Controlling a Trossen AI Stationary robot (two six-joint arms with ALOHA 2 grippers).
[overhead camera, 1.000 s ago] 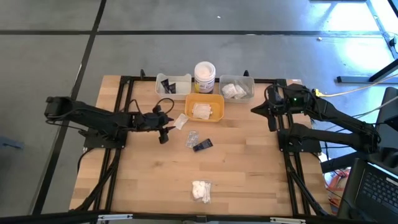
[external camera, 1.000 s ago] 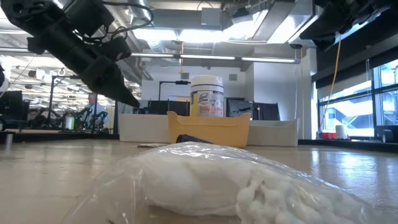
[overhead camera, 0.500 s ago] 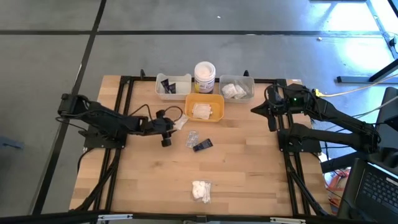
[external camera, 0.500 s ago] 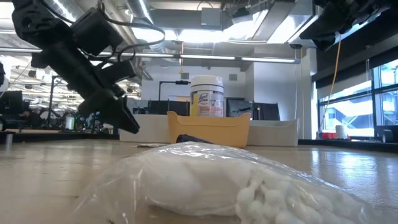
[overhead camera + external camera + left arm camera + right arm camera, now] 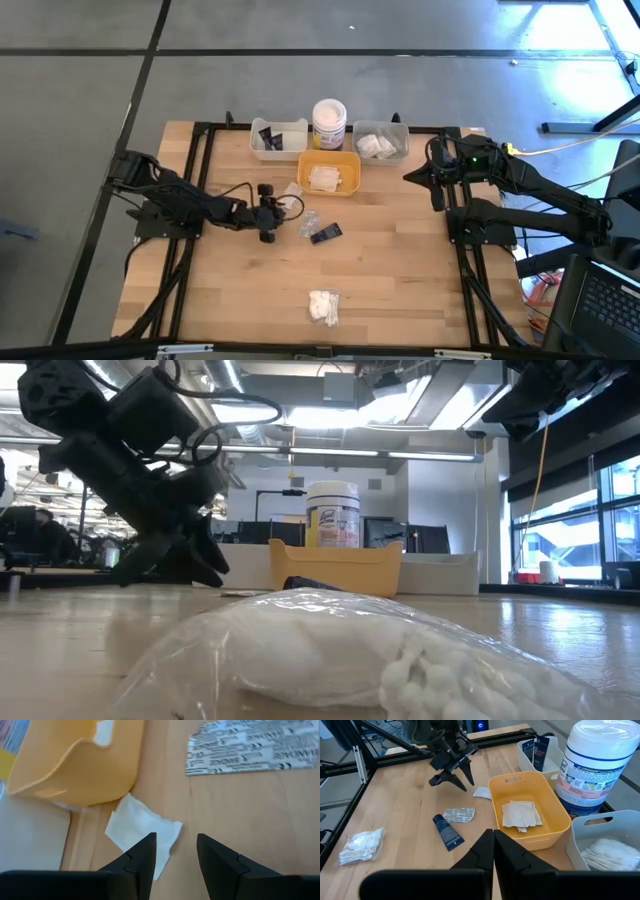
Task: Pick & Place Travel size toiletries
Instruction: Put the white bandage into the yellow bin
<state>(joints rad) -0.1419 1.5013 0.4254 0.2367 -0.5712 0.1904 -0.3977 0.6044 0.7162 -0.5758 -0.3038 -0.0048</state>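
A flat white sachet (image 5: 142, 827) lies on the table beside the yellow tray (image 5: 328, 172). A silver sachet (image 5: 310, 220) and a small black tube (image 5: 325, 233) lie mid-table. A clear-wrapped bag of white fluffy pieces (image 5: 323, 305) lies near the front edge. My left gripper (image 5: 175, 855) is open and low over the table. Its fingers point at the white sachet's near corner, and I cannot tell whether they touch it. It also shows in the right wrist view (image 5: 452, 784). My right gripper (image 5: 493, 845) is shut, held high at the table's right side.
At the back stand a white tray (image 5: 278, 137) holding black tubes, a white jar with a yellow label (image 5: 329, 123) and a grey tray (image 5: 381, 140) holding white pieces. Beige sachets (image 5: 520, 815) lie in the yellow tray. Bare wood lies between the loose items and the front edge.
My left gripper has sunk toward the table and gone toward the table's right, closer to the white sachet, rolling about its own axis as it went. The toiletries have stayed where they lay.
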